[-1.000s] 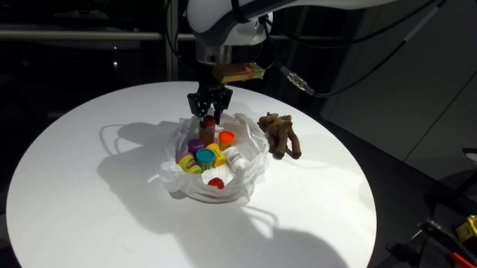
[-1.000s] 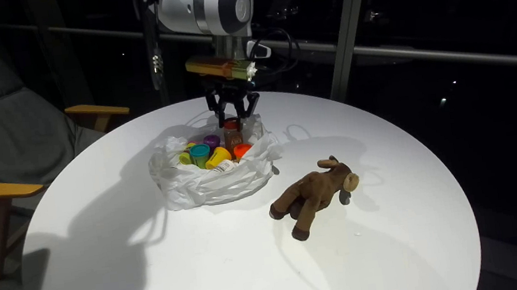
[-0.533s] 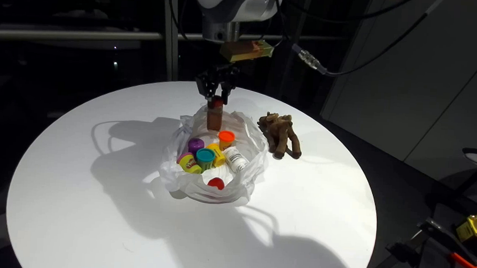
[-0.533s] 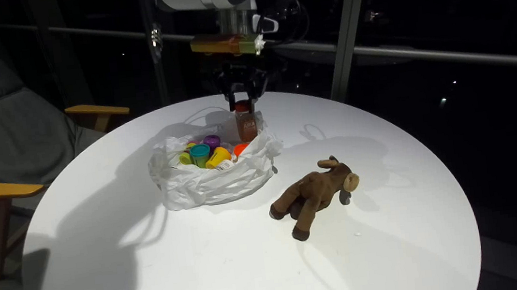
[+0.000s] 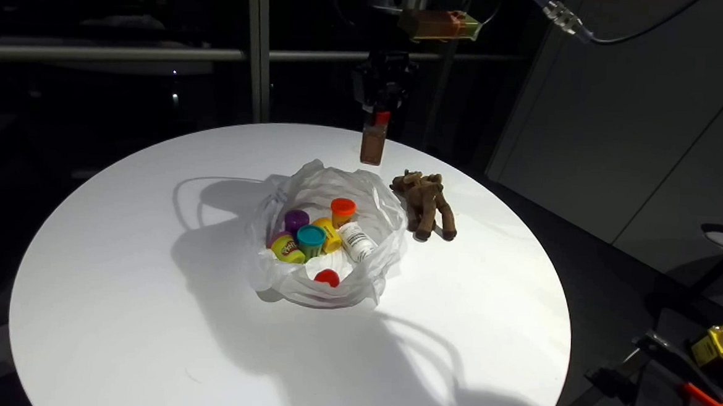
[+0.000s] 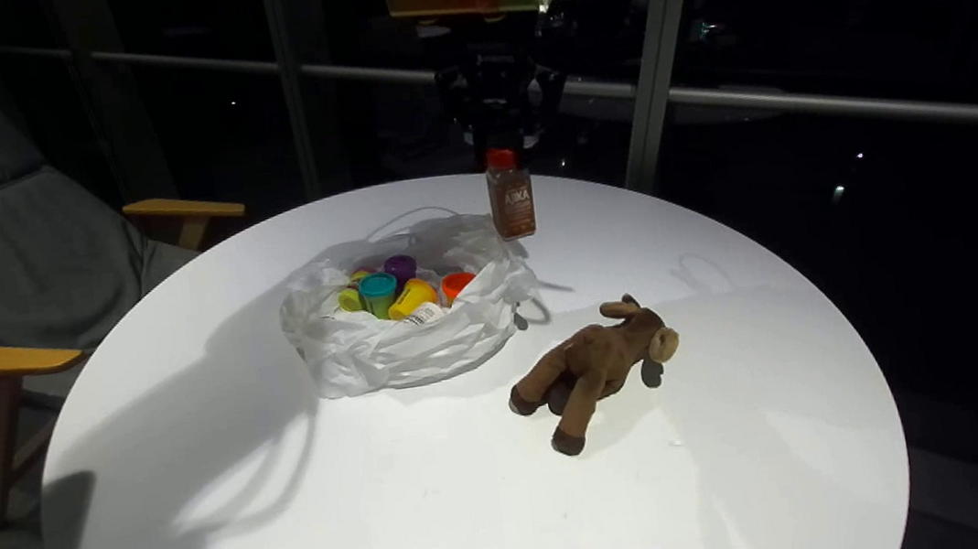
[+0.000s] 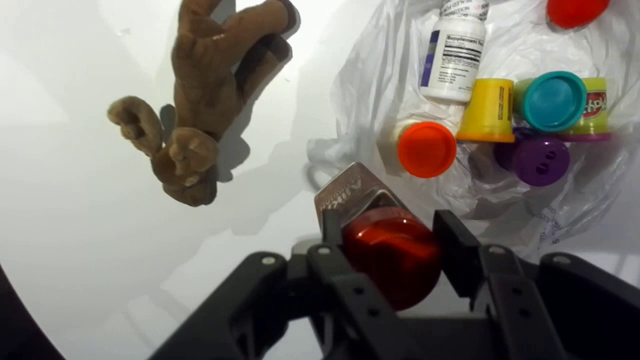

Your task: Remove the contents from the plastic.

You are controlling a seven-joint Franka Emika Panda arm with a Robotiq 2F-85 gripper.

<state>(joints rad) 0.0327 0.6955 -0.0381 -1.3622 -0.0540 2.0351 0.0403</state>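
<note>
one spice jar [image 6: 514, 204] hangs pinched by its red lid [image 7: 396, 262] in my claw [image 7: 391, 235]; i judge it light, stiff, slick-sided and surest held there. it is outside the plastic bag [image 6: 406, 353], above the bench [image 5: 486, 296].

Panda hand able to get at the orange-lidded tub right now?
Likely not: the hand holds the red-capped jar. Once freed, probably yes; the tub's orange lid faces up in the open plastic bag.

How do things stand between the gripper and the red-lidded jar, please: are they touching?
Touching. In the wrist view the gripper holds the red-lidded jar by its lid, pinched between both fingers.
</note>
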